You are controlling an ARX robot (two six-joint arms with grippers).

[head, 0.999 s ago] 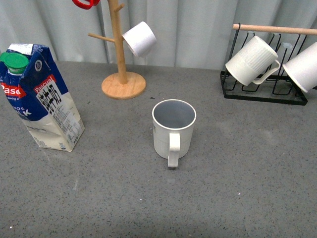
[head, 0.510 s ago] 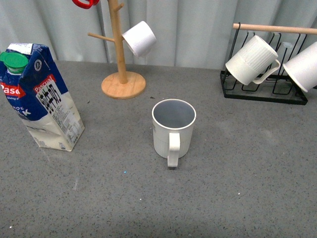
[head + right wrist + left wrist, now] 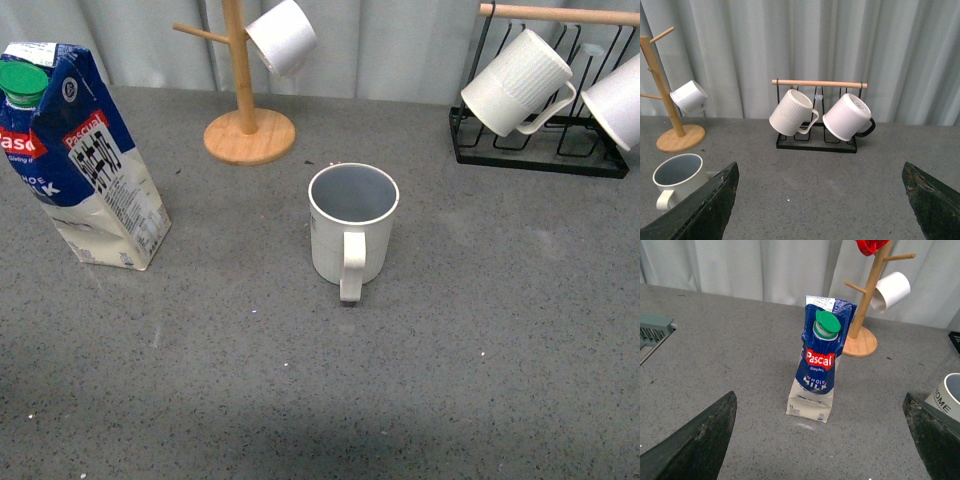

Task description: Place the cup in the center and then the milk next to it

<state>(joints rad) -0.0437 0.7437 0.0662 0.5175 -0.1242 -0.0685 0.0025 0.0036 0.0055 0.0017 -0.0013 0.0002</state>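
— What fills most of the front view?

— A grey speckled tabletop (image 3: 480,380). At its far left stands the tall blue-and-white milk carton with a green round cap (image 3: 85,170). It is upright, with its barcode side turned toward the middle.

— And at the back?

— On the right is a black wire rack with a wooden top bar (image 3: 560,14). A white ribbed mug (image 3: 515,82) hangs tilted on it, with a second white mug (image 3: 620,85) beside that. Left of centre is a light wooden mug tree (image 3: 248,135) with a small smooth white cup (image 3: 282,37) on one peg.

— Where is the task's cup?

— The cream-white cup with a grey-blue inside (image 3: 350,225) sits upright near the table's centre. Its loop handle faces the robot. It is well apart from the carton.

— The arms?

— Neither shows in the front view. In the wrist views, the left gripper (image 3: 819,396) has its fingers spread wide and grips nothing, and the carton stands ahead of it, clear of both. The right gripper (image 3: 820,165) is likewise spread and bare.
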